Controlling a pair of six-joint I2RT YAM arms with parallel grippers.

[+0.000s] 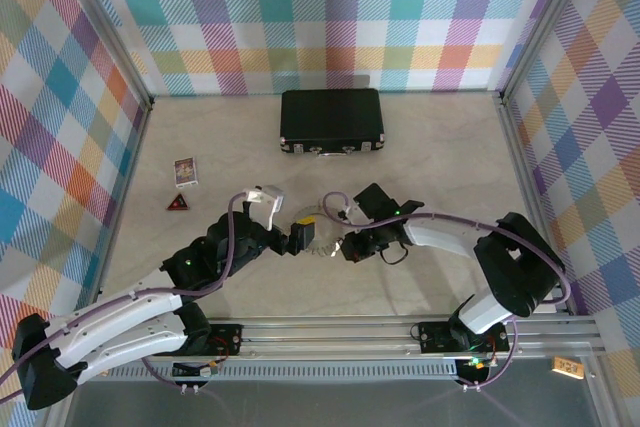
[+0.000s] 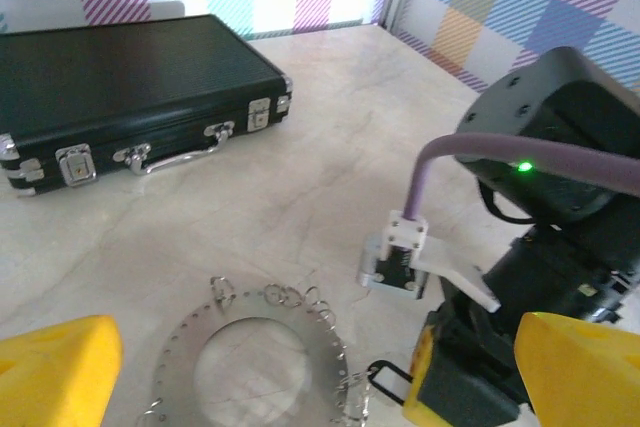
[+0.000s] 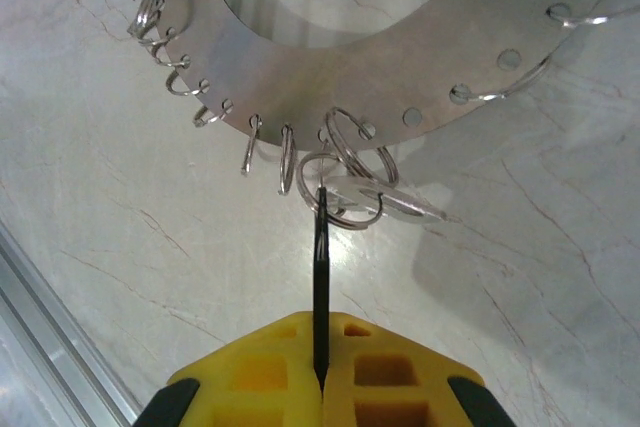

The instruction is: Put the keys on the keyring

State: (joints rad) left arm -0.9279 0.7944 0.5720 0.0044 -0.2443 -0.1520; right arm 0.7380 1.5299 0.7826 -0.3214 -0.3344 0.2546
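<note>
Dark keyring [image 3: 320,277]

bright, even light from above — soft shadows, faint sheen on the table [image 1: 425,287] — close foreground blurred.

Black case [image 1: 331,120], small card box [image 1: 185,171], red triangle [image 1: 178,203], pale table [image 1: 440,162]

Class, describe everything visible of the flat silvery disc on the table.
The silvery disc is a flat metal ring with a wide round opening. Small holes line its outer edge; thin wire split rings hang through many. It lies flat on the pale marbled tabletop. A thin dark loop gripped by the right end effector reaches one ring.
</note>
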